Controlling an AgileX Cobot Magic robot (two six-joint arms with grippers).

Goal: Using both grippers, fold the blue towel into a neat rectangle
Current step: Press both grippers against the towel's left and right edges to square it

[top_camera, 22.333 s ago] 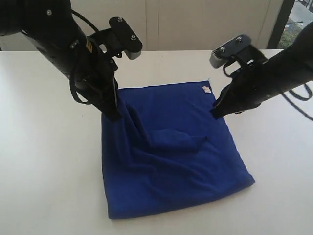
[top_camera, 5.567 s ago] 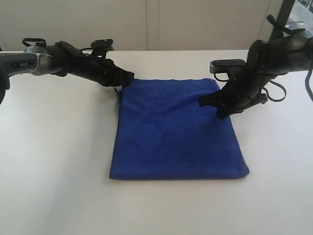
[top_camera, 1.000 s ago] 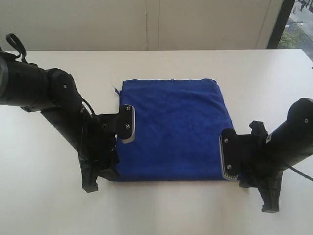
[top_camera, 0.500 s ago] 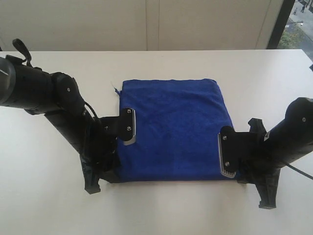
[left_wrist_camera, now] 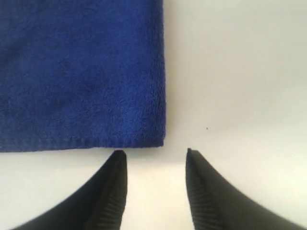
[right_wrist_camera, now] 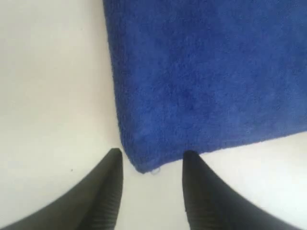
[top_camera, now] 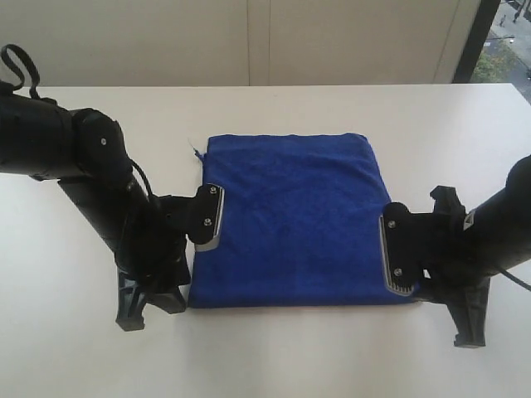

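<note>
A deep royal-blue terry cloth towel [top_camera: 294, 220] lies flat on a plain white table [top_camera: 274, 356], folded into a nearly square rectangle with fairly straight edges. A short loose thread sticks out from the towel's far left corner.

Two black robot arms reach down, one on each side of the towel. The left gripper [left_wrist_camera: 153, 151] sits low over the table just off the towel's near left corner. Its two tapered black fingers [left_wrist_camera: 112, 191] are spread apart and hold nothing. In the left wrist view that corner lies just ahead of the gap between the fingertips, with the stitched hem running along the towel's near edge.

The right gripper [right_wrist_camera: 152, 152] sits low at the towel's near right corner. Its fingers [right_wrist_camera: 108, 191] are also spread apart and empty, and the rounded corner of the folded towel pokes in between the two fingertips. Whether they touch the cloth cannot be told. A tiny pale fleck shows at that corner, too small to identify.
</note>
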